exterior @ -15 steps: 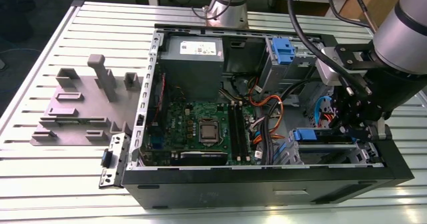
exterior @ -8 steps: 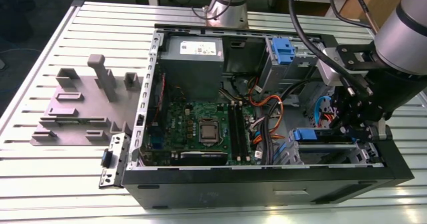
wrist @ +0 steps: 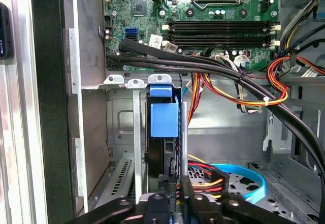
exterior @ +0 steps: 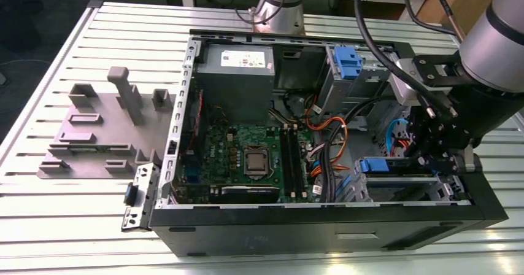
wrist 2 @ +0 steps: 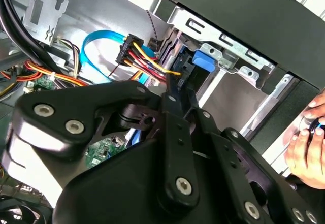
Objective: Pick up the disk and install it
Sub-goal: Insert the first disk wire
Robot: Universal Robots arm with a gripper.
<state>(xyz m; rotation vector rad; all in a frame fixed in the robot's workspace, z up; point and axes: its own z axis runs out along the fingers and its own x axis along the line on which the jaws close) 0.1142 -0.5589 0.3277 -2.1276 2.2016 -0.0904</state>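
The disk point(exterior: 374, 164) stands on edge in the drive cage point(exterior: 401, 186) at the near corner of the open computer case, on the exterior view's right. Its blue rail tab point(wrist: 164, 117) faces the motherboard, and the same tab point(wrist 2: 203, 60) appears beside the cage's metal rails in the second wrist view. My gripper point(exterior: 432, 158) is down inside the case at the disk's other end. In both wrist views the gripper point(wrist: 167, 198) point(wrist 2: 176, 84) is closed around the drive's dark edge. The rest of the drive's body is hidden by the cage and the gripper.
Red, yellow and black power wires point(wrist: 238, 94) and a blue data cable point(wrist: 244, 176) run close beside the cage. A second blue drive carrier point(exterior: 347, 63) sits at the case's far side. A grey fixture point(exterior: 98, 127) lies on the table. A person's hand point(wrist 2: 304, 142) is near the case edge.
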